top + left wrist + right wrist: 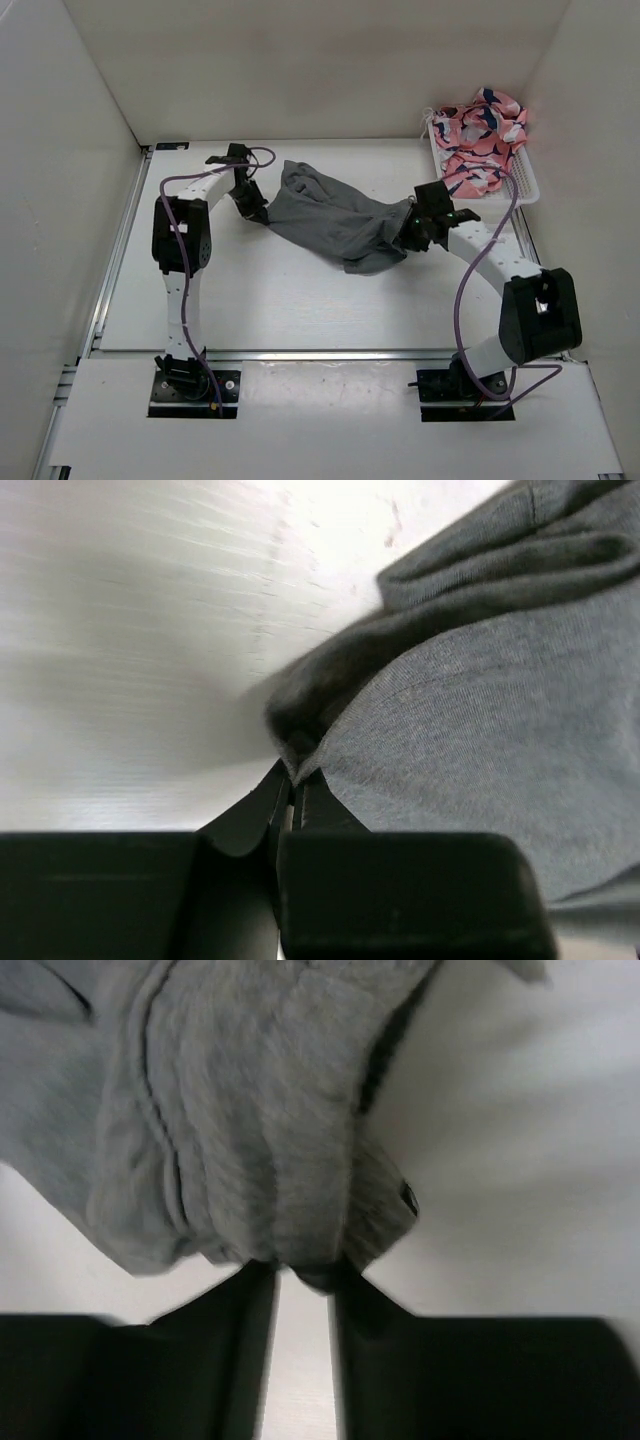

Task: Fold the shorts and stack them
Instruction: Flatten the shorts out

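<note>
The grey shorts (330,220) are stretched in a crumpled band across the middle of the table, between my two grippers. My left gripper (253,209) is shut on the shorts' left edge; in the left wrist view the jaws (297,776) pinch a thin fold of grey cloth (480,700). My right gripper (406,236) holds the shorts' right end; in the right wrist view its jaws (300,1272) close on a thick bunch of cloth (250,1110) with a hem and a small dark tag showing. Part of the shorts hangs toward the table front.
A white basket (532,190) at the back right holds pink patterned cloth (482,135). White walls enclose the table on the left, back and right. Purple cables run along both arms.
</note>
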You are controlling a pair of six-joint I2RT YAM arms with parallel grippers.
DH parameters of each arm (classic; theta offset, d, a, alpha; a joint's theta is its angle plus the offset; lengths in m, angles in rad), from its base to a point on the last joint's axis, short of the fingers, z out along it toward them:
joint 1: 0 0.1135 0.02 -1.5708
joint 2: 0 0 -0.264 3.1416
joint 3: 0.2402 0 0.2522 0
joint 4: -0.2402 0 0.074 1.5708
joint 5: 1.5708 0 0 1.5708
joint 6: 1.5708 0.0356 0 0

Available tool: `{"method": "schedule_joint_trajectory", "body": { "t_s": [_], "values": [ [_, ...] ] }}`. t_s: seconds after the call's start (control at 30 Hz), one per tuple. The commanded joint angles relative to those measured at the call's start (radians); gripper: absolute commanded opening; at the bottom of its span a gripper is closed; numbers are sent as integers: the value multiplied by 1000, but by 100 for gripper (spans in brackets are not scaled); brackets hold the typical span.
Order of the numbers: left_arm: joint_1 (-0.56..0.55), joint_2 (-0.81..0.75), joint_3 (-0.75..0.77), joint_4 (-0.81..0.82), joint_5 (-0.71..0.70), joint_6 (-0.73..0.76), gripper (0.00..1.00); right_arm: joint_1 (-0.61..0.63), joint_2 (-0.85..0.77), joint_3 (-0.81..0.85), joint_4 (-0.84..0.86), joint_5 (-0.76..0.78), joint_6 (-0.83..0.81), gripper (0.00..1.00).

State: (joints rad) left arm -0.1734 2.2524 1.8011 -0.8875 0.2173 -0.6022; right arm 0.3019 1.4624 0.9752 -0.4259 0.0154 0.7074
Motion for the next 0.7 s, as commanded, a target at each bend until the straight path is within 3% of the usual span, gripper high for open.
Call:
{"method": "schedule_joint_trajectory", "body": {
  "t_s": [0.0,0.07,0.3,0.37,0.53,0.67],
  "values": [
    [28,-129,49,1,-4,2,10,45,47,139,30,178,-49,14],
    [46,-145,67,1,7,2,10,55,98,187,20,178,-58,0],
    [109,-194,207,-56,45,12,10,66,180,400,19,187,-140,0],
    [141,-194,329,-67,68,-1,10,37,220,583,10,172,-193,0],
    [196,-160,644,-194,111,-30,10,-69,292,1026,-11,-78,-249,0],
    [268,-317,612,-156,129,-39,10,-78,308,1174,-82,-188,-325,0]
  ]
}}
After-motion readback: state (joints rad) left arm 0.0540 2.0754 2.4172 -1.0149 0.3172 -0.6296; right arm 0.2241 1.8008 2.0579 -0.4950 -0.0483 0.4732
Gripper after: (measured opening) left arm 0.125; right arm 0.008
